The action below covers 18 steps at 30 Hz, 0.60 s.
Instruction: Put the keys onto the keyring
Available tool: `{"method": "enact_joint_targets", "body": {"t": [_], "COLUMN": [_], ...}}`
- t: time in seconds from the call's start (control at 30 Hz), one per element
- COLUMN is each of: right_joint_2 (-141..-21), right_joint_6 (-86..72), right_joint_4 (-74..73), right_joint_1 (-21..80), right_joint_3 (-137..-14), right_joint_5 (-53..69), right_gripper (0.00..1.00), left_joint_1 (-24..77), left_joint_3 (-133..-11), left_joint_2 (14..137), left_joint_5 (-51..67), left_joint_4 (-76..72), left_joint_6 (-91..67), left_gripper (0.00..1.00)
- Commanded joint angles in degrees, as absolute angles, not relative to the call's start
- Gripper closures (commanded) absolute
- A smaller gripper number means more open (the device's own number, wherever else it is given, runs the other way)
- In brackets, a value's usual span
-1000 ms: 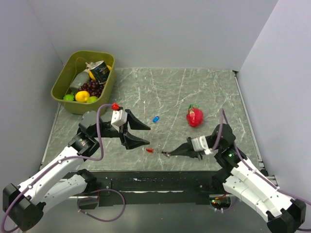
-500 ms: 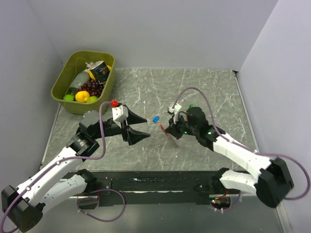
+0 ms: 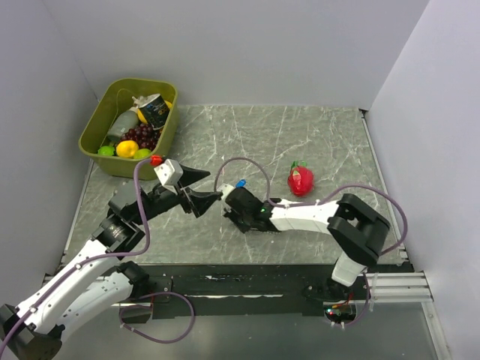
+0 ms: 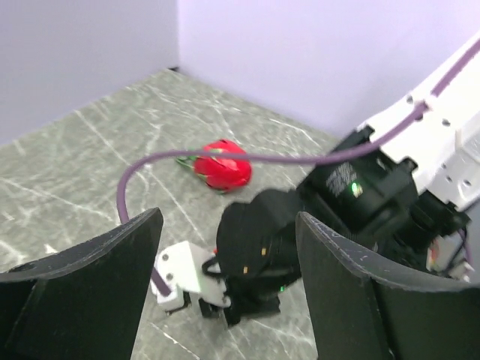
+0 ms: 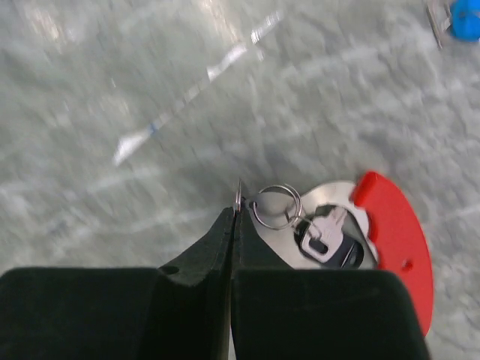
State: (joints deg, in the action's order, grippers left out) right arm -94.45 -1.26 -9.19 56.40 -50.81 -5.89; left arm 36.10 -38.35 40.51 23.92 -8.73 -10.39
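At table (image 3: 322,135) centre, right claw (image 5: 234,214) is pinching keyring (image 5: 397,240) by a thin ring; left claw (image 3: 213,184) is gaping, empty. Next prob. calling for grabbing blue key (image 3: 241,183) & threading it.

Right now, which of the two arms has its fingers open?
The left gripper: its fingers stand wide apart, holding nothing. The right gripper is shut on the keyring.

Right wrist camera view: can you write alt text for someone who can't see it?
Black fingers of the right gripper, pressed shut, pinch a thin metal ring of the keyring, whose red curved clip, split ring and silver key sit beside the tips. Behind is a blurred grey marbled table, with a blue-headed key in the top right corner.
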Motion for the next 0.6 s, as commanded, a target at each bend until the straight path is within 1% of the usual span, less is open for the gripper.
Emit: {"method": "enact_joint_targets", "body": {"t": [0.0,0.03,0.07,0.13,0.2,0.33,0.4,0.47,0.5,0.57], "right_joint_2": [-96.9,-96.1,-93.9,-91.2,-87.3,-80.5,-75.7,-71.0,-69.5,-65.8], "right_joint_6": [-6.2,-6.5,-6.9,-7.4,-8.0,-10.3,-12.6,-15.6,-16.6,-18.7], "right_joint_4": [-11.2,-10.5,-9.7,-6.8,-4.4,-1.8,-0.3,3.7,5.2,8.9], "right_joint_1": [57.2,57.2,57.1,57.1,56.9,55.0,51.5,46.0,43.9,40.9], "right_joint_3": [-53.2,-52.7,-51.5,-50.0,-48.0,-44.7,-41.7,-38.4,-37.3,-34.0], "right_joint_5": [-7.0,-5.7,-2.8,-0.8,2.4,2.6,5.9,10.3,14.5,16.8], "right_gripper": [1.00,1.00,0.74,0.01,0.00,0.00,0.00,0.00,0.00,0.00], "left_joint_1": [36.2,36.2,36.2,36.2,36.2,36.2,36.1,35.6,35.4,34.4], "left_joint_3": [-38.1,-38.1,-38.1,-37.7,-37.0,-36.0,-35.9,-36.1,-36.0,-35.3], "left_joint_2": [39.8,39.7,39.6,39.0,38.6,38.3,39.2,41.2,42.7,44.5], "left_joint_5": [18.8,18.2,18.0,17.4,16.1,10.4,7.5,6.4,6.2,6.8], "left_joint_4": [-9.4,-9.2,-8.8,-8.9,-9.1,-8.4,-7.4,-6.9,-7.2,-8.3], "left_joint_6": [-11.5,-11.5,-11.4,-11.5,-11.6,-14.6,-16.0,-18.1,-18.8,-20.5], "left_gripper": [0.22,0.22,0.21,0.21,0.20,0.20,0.19,0.16,0.13,0.10]}}
